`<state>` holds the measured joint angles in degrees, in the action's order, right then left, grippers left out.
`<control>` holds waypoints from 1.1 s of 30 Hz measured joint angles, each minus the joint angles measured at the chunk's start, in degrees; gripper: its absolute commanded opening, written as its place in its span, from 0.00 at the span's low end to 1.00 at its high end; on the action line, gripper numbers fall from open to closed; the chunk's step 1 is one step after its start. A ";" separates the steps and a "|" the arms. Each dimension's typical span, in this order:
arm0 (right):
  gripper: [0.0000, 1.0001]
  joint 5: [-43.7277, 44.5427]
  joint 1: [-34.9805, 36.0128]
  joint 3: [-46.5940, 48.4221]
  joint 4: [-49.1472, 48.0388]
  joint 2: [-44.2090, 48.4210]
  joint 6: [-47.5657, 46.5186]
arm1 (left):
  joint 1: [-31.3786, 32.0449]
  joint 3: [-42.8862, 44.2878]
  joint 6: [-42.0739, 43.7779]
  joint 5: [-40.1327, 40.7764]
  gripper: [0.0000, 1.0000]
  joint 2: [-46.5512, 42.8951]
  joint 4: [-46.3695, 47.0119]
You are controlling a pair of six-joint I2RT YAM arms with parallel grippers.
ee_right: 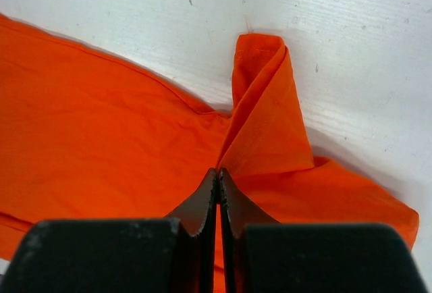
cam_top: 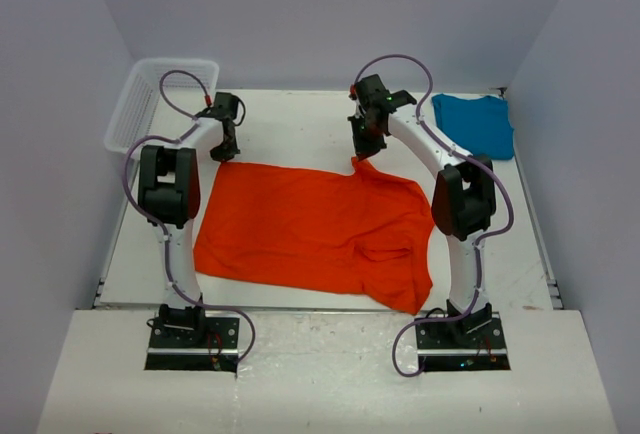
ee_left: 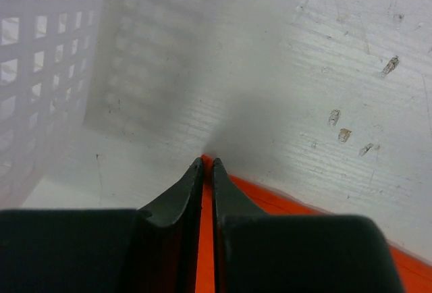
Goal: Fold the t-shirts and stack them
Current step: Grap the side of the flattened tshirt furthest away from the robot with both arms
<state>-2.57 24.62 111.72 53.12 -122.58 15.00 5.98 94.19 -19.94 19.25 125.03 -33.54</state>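
spread t-shirt [cam_top: 300, 229]: centre | other t-shirt [cam_top: 475, 122]: far right | basket [cam_top: 135, 104]: far left

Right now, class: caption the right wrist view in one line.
Right gripper shut on a fold of the orange-red t-shirt, white table behind.

1. No text, label, brand, number or sign can be read in any view.
2. The orange-red t-shirt [cam_top: 300, 224] and the teal-blue t-shirt [cam_top: 475, 124] show only plain cloth.

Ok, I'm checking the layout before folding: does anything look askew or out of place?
The orange shirt lies crooked, its near right end doubled over and wrinkled. The teal shirt sits folded at the far right.
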 measured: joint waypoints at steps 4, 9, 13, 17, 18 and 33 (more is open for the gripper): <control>0.00 0.00 0.00 0.00 0.00 0.00 0.07 | -0.13 0.00 0.02 -0.37 0.00 0.00 -0.02; 0.00 -0.04 0.00 0.00 0.00 0.00 0.39 | -0.22 0.00 0.00 -0.63 0.00 0.00 -0.02; 0.00 0.04 0.00 0.00 0.00 0.00 0.59 | -0.24 -0.07 0.00 -1.18 0.00 -0.24 -0.04; 0.00 0.17 -0.28 0.00 0.02 0.00 1.27 | -0.22 -1.05 -0.24 -3.06 0.00 -1.60 -0.22; 0.00 0.37 -0.39 0.00 0.04 0.00 1.53 | -0.20 -1.49 -0.31 -3.37 0.00 -2.27 -0.42; 0.00 3.23 -2.69 2.93 2.43 1.33 2.99 | 0.81 -5.05 -0.48 -4.07 0.00 -13.92 -0.50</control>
<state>0.67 21.93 114.65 55.55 -121.25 18.00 6.79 89.14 -20.43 15.18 111.11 -34.04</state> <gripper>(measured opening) 0.006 0.008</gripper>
